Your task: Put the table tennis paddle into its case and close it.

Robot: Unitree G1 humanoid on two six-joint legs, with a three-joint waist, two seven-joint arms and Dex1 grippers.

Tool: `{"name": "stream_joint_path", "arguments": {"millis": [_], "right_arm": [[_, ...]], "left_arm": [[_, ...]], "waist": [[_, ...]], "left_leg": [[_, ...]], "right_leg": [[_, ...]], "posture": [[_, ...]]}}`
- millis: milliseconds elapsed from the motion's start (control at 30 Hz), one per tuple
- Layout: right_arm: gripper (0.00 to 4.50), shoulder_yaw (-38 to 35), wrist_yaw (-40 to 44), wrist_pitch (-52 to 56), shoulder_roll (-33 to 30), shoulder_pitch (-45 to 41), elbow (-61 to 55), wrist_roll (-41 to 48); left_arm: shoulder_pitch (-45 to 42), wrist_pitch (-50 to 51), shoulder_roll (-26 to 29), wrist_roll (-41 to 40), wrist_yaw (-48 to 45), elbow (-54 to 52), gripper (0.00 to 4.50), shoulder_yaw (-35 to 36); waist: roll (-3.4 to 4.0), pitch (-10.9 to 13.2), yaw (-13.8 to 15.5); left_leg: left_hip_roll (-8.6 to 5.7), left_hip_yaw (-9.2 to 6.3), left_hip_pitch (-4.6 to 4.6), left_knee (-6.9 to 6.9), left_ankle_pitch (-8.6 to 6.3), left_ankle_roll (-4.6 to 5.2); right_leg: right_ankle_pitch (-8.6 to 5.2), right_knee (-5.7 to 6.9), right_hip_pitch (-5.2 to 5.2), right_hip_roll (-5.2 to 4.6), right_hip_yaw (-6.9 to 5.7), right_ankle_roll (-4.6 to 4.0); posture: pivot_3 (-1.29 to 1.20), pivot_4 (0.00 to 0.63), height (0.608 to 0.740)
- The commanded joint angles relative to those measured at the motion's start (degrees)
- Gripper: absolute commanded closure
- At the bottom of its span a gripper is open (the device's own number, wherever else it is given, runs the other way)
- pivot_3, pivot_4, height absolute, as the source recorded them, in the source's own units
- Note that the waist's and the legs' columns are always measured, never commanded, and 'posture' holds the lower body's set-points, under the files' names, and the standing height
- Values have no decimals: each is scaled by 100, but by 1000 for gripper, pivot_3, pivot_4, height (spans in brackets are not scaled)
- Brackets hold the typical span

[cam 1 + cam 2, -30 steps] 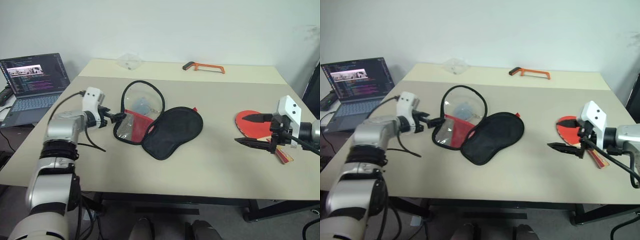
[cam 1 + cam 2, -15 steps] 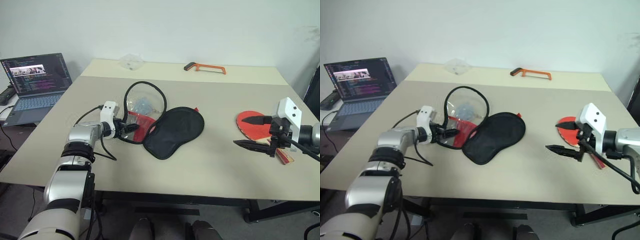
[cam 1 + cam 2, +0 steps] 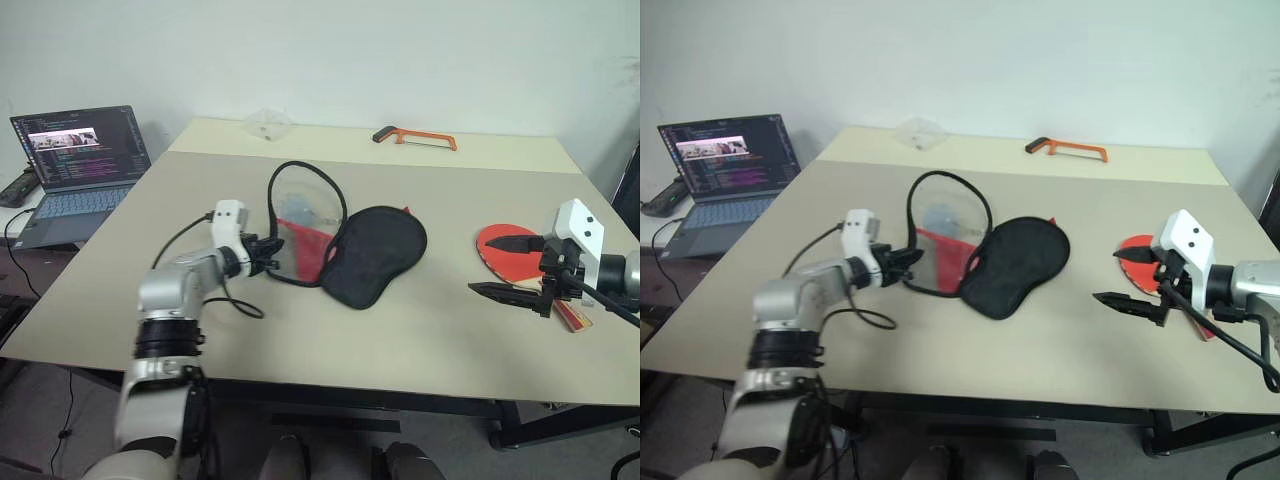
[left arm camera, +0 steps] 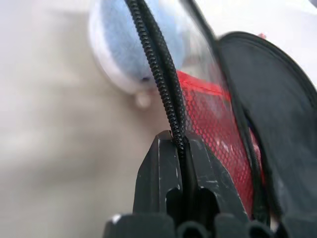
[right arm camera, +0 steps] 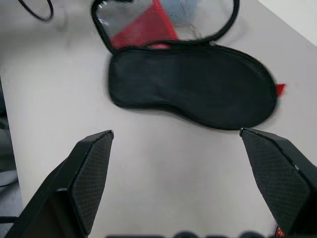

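**Case rim pinched, paddle waiting**

While pinched tight on the zip rim of the case (image 3: 345, 240) by the left gripper (image 3: 272, 254), could slip free or drag across the table (image 3: 420, 340) if tugged, being limp fabric. Lies unzipped mid-table, clear flap raised, black half flat. Right gripper (image 3: 510, 265) spread wide, gripping nothing, well above the table near the right edge. Plenty of bare tabletop between the two; hacksaw (image 3: 414, 137) well apart at the far edge.
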Motion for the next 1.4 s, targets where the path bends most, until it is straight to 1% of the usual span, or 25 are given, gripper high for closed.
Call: {"name": "stream_joint_path", "arguments": {"millis": [33, 133, 233, 333, 467, 633, 800, 1000, 1233, 1400], "right_arm": [[0, -21, -2, -116, -34, -179, -32, 20], [0, -5, 10, -97, -40, -212, -52, 45], [0, -13, 34, -106, -51, -199, -39, 33], [0, -7, 33, -111, -51, -189, -39, 19], [0, -8, 63, -121, -64, -175, -18, 14], [0, 38, 88, -115, -43, -202, -17, 17], [0, 96, 109, -130, -1, -229, 4, 9], [0, 202, 121, -166, 32, -315, 58, -19], [0, 275, 151, -218, 21, -384, 122, -39], [0, 280, 145, -218, 13, -383, 104, -32]], "left_arm": [[180, 39, -689, 86, 737, -938, 4484, -404], [226, 71, -1155, 129, 1225, -1129, 4484, -439], [351, 183, -1327, 115, 1454, -1237, 4484, -490], [451, 282, -1351, 40, 1493, -1385, 4484, -566], [485, 552, -1375, -78, 1618, -1599, 4484, -490], [686, 1064, -1209, -233, 1568, -2111, 4484, -528], [770, 1200, -1255, -259, 1678, -2329, 4484, -532], [684, 1065, -1475, -197, 1836, -2219, 4484, -613], [358, 696, -1773, -120, 1910, -1774, 4484, -780], [174, 442, -1862, -50, 1921, -1493, 4484, -852]], "waist": [[0, 0, -12], [-1, 0, -11], [2, -1, -47], [5, -3, -64], [4, -2, -41], [4, -2, -41], [4, -2, -32], [4, -2, -30], [4, -2, -27], [4, -2, -28]], "left_leg": [[0, 1, 1, 0, 0, 1], [-2, -2, 2, 0, 4, 6], [-2, -3, 4, -2, 5, 8], [-2, 0, 8, -7, 5, 8], [-3, -2, 6, -7, 5, 8], [-3, 1, 6, -10, 4, 8], [-3, -2, 5, -13, 4, 8], [-4, -2, 6, -12, 4, 8], [-6, -1, 6, -12, 4, 8], [-6, -1, 5, -13, 4, 8]], "right_leg": [[3, -9, 4, 0, 2, 5], [10, -27, 13, 1, 1, 17], [13, -38, 15, 4, 4, 22], [13, -40, 15, 5, 9, 22], [14, -46, 17, 4, 6, 25], [20, -73, 25, 2, 8, 32], [20, -73, 25, 3, 5, 32], [21, -74, 26, 2, 5, 32], [20, -75, 27, 1, 6, 33], [20, -76, 24, 2, 6, 33]], "posture": [[0, 150, 740], [0, 150, 740], [0, 150, 740], [0, 150, 740], [0, 150, 740], [0, 150, 740], [0, 150, 740], [0, 150, 740], [0, 150, 740], [0, 150, 740]]}}
